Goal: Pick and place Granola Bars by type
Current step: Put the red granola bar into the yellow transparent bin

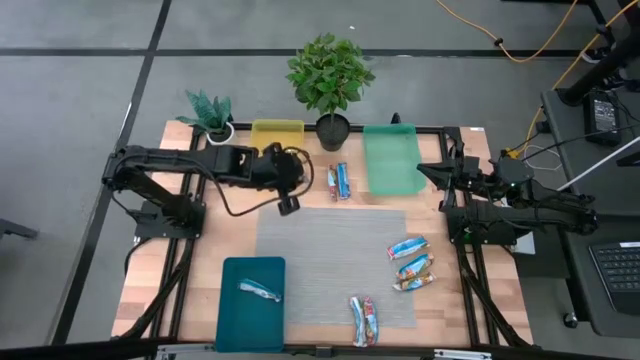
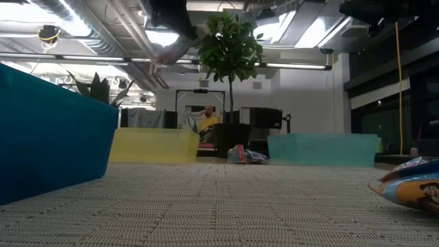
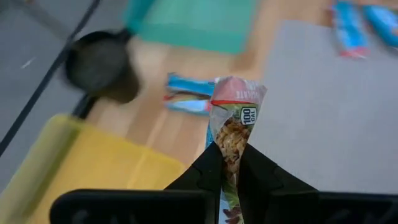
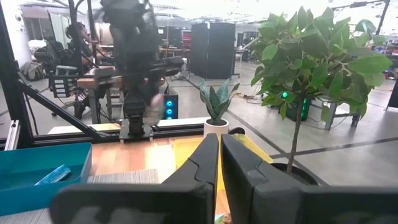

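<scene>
Both arms (image 1: 190, 170) are matte black with chunky joints; a black cable (image 1: 232, 205) loops beside the left arm's dark wedge-shaped fingers (image 3: 205, 171).

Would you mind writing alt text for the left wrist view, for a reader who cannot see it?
The left gripper has its jaws shut on a granola bar with a red-topped wrapper, held above the table. Beyond it, blurred, lie two blue-wrapped bars on the wood, between a yellow tray and a green tray, beside a black plant pot.
</scene>
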Robot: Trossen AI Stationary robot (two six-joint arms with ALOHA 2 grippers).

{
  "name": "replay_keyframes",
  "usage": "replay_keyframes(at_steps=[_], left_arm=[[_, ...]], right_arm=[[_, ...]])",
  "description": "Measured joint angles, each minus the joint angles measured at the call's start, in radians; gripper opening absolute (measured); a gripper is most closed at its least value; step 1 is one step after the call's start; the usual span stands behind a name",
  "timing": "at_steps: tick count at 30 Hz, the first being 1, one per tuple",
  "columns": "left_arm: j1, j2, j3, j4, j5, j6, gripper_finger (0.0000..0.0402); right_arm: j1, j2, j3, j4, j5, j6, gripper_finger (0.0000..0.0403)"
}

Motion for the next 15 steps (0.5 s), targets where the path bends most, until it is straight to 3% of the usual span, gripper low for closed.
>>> replay_keyframes(at_steps=[5,15], left_arm=[[0.106,0.0,0.0,-0.042,-0.035,-0.024,0.0022],[0.369,-0.001,0.064,-0.048,0.074,0.096,0.0022]], right_arm=[[0.0,0.0,0.0,-0.001,0.0,0.001,0.0023],[0.0,0.0,0.0,-0.002,0.0,0.01,0.0023]])
